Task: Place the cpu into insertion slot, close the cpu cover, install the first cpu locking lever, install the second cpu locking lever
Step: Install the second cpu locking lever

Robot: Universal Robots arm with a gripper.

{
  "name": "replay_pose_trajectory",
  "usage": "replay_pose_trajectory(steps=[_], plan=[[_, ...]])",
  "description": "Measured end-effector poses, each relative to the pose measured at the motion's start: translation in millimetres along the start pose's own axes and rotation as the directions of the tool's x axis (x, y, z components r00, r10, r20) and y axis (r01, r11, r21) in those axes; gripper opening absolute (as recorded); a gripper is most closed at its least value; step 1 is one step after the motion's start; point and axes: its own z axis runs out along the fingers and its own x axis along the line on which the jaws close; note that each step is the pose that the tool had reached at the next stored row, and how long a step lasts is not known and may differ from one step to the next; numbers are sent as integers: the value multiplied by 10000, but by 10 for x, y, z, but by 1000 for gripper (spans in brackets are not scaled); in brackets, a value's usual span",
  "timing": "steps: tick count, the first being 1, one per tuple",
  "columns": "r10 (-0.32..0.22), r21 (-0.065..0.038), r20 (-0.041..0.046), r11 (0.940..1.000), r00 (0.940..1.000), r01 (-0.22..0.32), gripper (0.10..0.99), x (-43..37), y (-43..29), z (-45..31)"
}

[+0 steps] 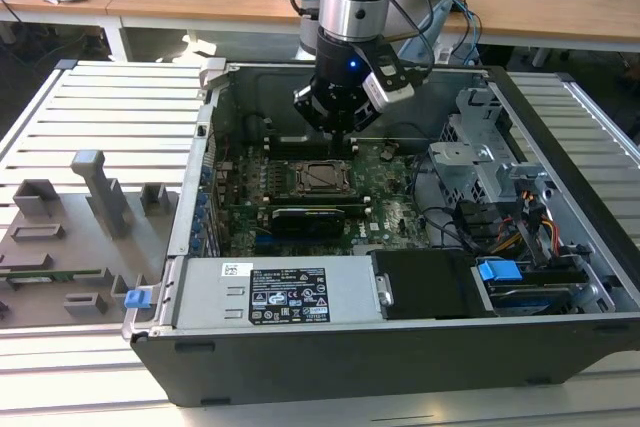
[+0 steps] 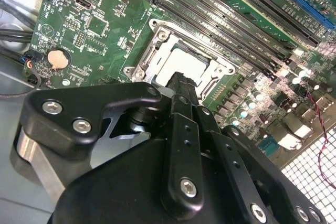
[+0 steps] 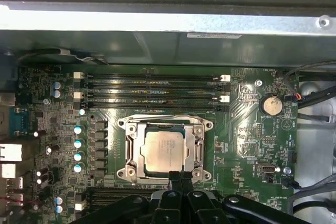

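End effector (image 3: 178, 179) hovers closed beside cpu (image 3: 164, 150) under cpu cover (image 3: 198, 148).

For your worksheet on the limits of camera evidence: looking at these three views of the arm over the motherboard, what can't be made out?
- The near edge of the cpu cover: the tool overlaps it in the first wrist view.
- Whether the locking levers are latched: too fine in any view.
- The cpu in the exterior view: too small for detail.

Silver-grey cpu (image 3: 164, 150), green board (image 3: 247, 145)
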Motion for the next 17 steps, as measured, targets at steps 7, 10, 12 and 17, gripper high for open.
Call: replay_pose_trajectory(steps=[7, 10, 12, 17], plan=[[-1, 0, 0, 10000, 10000, 1, 106, 1, -53, 0], [0, 0, 0, 10000, 10000, 0, 106, 2, -118, 1], [0, 0, 0, 10000, 10000, 0, 106, 2, -162, 3], [-1, 0, 1, 10000, 10000, 1, 106, 3, -233, 8]])
